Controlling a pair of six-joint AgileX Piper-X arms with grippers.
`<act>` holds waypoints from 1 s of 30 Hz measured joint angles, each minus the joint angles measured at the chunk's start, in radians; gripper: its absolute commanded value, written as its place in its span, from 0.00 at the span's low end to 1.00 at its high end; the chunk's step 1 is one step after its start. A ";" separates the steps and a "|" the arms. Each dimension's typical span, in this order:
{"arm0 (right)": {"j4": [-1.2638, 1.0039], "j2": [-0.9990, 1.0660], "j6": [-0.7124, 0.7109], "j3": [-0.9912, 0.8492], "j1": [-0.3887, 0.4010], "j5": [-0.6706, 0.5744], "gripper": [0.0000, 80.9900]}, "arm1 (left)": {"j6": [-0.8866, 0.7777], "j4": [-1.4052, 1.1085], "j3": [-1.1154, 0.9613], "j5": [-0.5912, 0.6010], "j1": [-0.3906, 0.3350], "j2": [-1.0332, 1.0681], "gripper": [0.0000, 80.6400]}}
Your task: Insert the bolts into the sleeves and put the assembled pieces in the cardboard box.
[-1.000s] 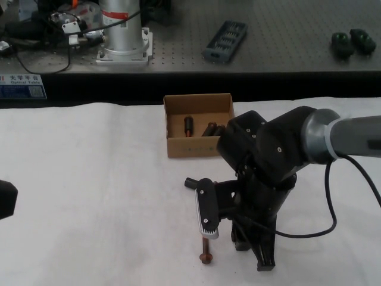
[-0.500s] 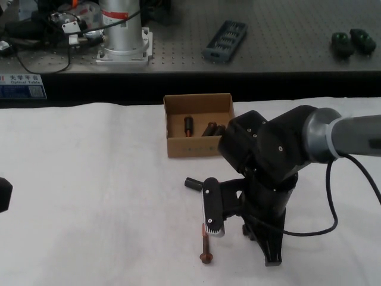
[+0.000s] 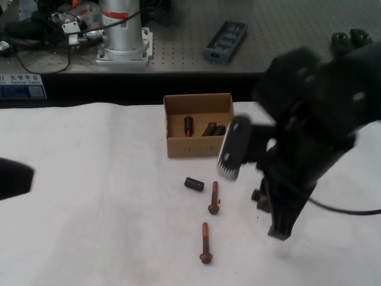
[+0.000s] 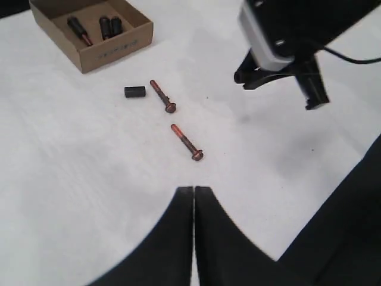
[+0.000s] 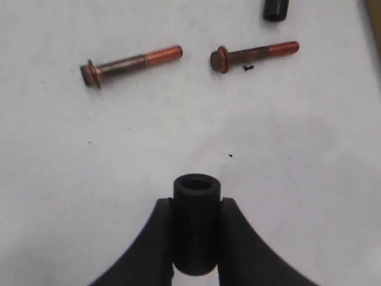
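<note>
right tool [image 5: 196, 205] grips sleeve [image 5: 196, 232], bore clear | left tool [image 4: 194, 193] closed, empty | next: left grabs bolt [image 4: 187, 142] by head, align shank with bore

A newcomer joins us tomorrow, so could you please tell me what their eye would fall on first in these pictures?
The right hand, clamped on a black held sleeve, hangs above the white cloth. In front of the cardboard box, a copper bolt lies beside a loose sleeve, and a second bolt lies nearer the camera.
</note>
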 measured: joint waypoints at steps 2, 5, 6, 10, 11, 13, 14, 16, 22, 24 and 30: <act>0.018 -0.058 0.043 0.000 0.000 -0.007 0.04 | -0.035 -0.033 0.000 0.006 0.000 0.058 0.01; 0.033 -0.138 0.071 0.000 0.000 -0.008 0.04 | -0.070 -0.109 0.000 0.007 0.000 0.151 0.01; 0.045 -0.138 0.089 0.000 0.000 -0.011 0.04 | -0.075 -0.138 0.000 0.007 0.000 0.185 0.01; 0.073 -0.202 0.115 0.000 0.000 -0.012 0.04 | -0.093 -0.264 0.000 0.015 -0.011 0.314 0.01; 0.082 -0.213 0.120 0.000 0.000 -0.012 0.04 | -0.109 -0.293 0.000 0.019 -0.015 0.344 0.01; 0.101 -0.227 0.126 0.000 0.000 -0.012 0.04 | -0.161 -0.358 0.000 0.029 -0.028 0.400 0.01; 0.111 -0.232 0.128 0.000 0.000 -0.012 0.04 | -0.186 -0.391 0.000 0.031 -0.037 0.428 0.01; 0.121 -0.235 0.130 0.000 0.000 -0.012 0.04 | -0.216 -0.448 0.000 0.030 -0.058 0.478 0.01; 0.166 -0.234 0.132 0.000 0.000 -0.014 0.04 | -0.244 -0.550 0.000 0.034 -0.134 0.628 0.01; 0.174 -0.234 0.132 0.000 0.000 -0.014 0.04 | -0.263 -0.559 0.000 0.035 -0.155 0.668 0.01; 0.192 -0.234 0.132 0.000 0.000 -0.014 0.04 | -0.308 -0.571 0.000 -0.008 -0.240 0.780 0.31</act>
